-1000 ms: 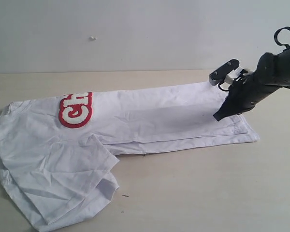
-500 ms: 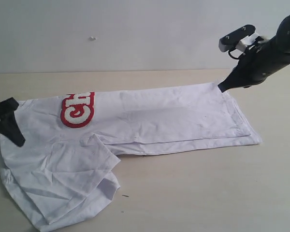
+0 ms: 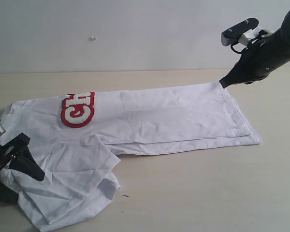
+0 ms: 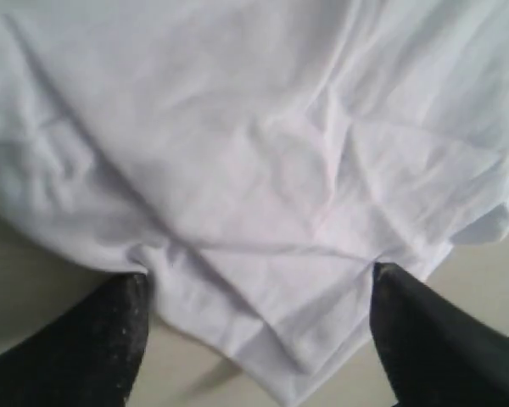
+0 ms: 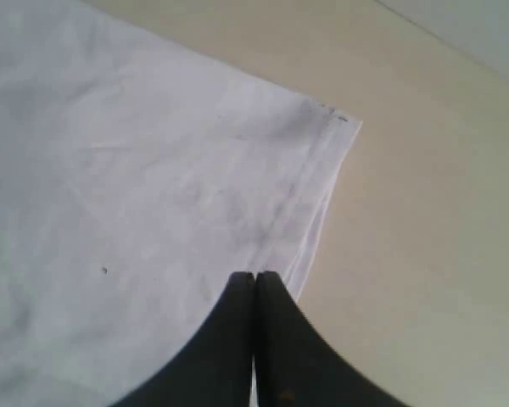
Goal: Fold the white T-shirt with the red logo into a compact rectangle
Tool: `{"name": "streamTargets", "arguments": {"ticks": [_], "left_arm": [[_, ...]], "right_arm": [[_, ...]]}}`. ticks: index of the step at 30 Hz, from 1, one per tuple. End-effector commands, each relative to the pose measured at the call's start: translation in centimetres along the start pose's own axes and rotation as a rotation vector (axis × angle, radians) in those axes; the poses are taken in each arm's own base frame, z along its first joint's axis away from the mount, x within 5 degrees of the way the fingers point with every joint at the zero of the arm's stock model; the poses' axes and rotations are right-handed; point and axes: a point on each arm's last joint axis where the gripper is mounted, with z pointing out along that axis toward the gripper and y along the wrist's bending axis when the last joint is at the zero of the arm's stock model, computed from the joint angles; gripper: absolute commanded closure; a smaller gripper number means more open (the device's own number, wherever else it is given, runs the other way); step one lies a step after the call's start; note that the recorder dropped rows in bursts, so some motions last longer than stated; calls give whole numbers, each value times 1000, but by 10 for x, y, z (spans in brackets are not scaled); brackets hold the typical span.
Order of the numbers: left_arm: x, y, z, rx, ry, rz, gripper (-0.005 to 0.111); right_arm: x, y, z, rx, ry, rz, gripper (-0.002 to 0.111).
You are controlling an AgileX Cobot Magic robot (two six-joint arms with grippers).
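The white T-shirt [image 3: 159, 118] lies folded lengthwise across the table, its sleeve end bunched at the front left. Part of the red logo [image 3: 77, 110] shows on its left half. My left gripper [image 3: 29, 188] is open low over the bunched front-left part. In the left wrist view its fingertips [image 4: 136, 292] straddle a folded corner of the white T-shirt [image 4: 305, 356] without closing on it. My right gripper [image 3: 224, 83] is shut on nothing, hanging well above the shirt's right end. In the right wrist view that gripper [image 5: 254, 275] sits over the hem edge [image 5: 322, 186].
The beige table [image 3: 208, 193] stretches out in front of and to the right of the shirt. A pale wall [image 3: 135, 34] closes off the back.
My left gripper has come in from the left edge and travelled toward the front, down onto the bunched sleeve end. The right gripper has lifted nearly straight up off the shirt.
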Motion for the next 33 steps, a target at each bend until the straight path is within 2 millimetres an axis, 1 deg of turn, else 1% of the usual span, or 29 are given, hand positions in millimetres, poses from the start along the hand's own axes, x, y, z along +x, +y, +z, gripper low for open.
{"name": "streamTargets", "arguments": {"ticks": [1,5,6,7,8,11,13,14,17,20,21,24,26,29,31,33], "left_arm": [[1,4,11,33,-96,0,35],[5,-1,17,149,-146,0,37],[5,-2,18,169,-158,3,40],[6,-2,19,175,-158,0,45],[6,-1,19,176,-157,-3,52],[9,-1,20,174,-138,8,80],[10,-2,20,190,-125,16,103],[11,-3,20,198,-120,28,106],[14,-9,18,258,-71,46,106],[10,-17,11,345,-70,45,107],[7,-22,6,394,-77,38,107],[-10,-33,-8,496,-175,-6,107],[-26,-42,-22,601,-276,-67,107],[-51,-47,-36,762,-401,-190,107],[-64,-44,-35,745,-421,-250,107],[-78,-37,-32,688,-471,-312,104]], "right_arm": [[-2,-1,-5,7,-17,0,108],[-4,0,-5,-7,-34,35,108],[-4,0,-5,-9,-37,43,108],[-5,0,-5,-9,-40,48,108],[-5,0,-5,-11,-41,52,108],[-5,1,-5,-16,-45,41,108],[-5,1,-5,-16,-45,41,108],[-5,1,-5,-16,-45,41,108],[-5,1,-5,-16,-45,41,108],[-5,1,-5,-19,-47,47,108],[-5,1,-5,-21,-49,54,108],[-5,2,-5,-25,-49,59,108],[-5,2,-5,-25,-49,59,108],[-5,2,-5,-26,-48,59,108],[-5,2,-5,-26,-48,59,108],[-5,2,-5,-26,-48,59,108]]}}
